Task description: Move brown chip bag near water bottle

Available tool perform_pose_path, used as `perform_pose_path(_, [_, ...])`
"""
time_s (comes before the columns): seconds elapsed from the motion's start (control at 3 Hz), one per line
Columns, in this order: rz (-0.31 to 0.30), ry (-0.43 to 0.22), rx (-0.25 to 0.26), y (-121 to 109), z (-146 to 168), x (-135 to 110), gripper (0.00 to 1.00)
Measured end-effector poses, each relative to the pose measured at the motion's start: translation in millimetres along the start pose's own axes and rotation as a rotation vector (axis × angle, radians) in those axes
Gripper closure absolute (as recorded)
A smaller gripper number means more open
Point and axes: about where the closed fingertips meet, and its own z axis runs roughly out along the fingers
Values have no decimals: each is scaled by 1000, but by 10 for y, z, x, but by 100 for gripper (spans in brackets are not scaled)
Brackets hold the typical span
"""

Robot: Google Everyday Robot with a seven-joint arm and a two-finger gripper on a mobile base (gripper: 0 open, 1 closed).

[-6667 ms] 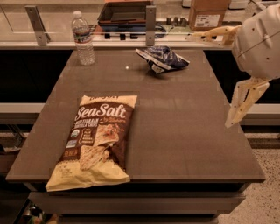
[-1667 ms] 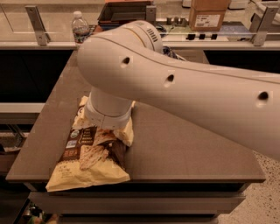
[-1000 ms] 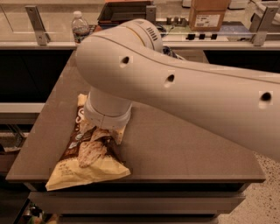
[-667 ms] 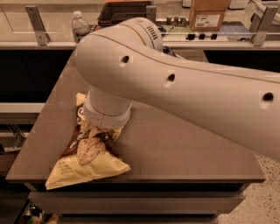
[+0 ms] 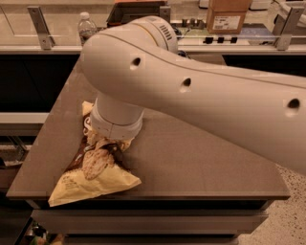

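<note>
Far back on the left: the water bottle (image 5: 86,27), upright, white cap on top. Nearer, by the front left corner of the dark table (image 5: 201,167): the brown chip bag (image 5: 93,177), cream lower end lying flat, upper half bunched and drawn up under the wrist. Right over that bunched part: the gripper (image 5: 97,139), pointing down, touching the foil, mostly hidden by the thick white arm (image 5: 191,86). Impossible to tell how far open, but apparently clamped on the bag; judging by the gathered foil, probably a pinch. Step in hand, by the look of it: securing the bag for the carry. To do it well: hold firm on the crumpled upper half, lift straight up, high enough to clear the table with the cream end, then carry back and left and set down just beside the bottle without toppling it. Bag directly beneath the gripper and against it; bag and bottle well apart. Far right rear: a cardboard box (image 5: 228,14), out of the path.
</note>
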Motion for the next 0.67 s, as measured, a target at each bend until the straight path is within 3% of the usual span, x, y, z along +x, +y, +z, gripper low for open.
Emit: perform_pose_path(0.67, [0,0,0,-3,-9,2,100])
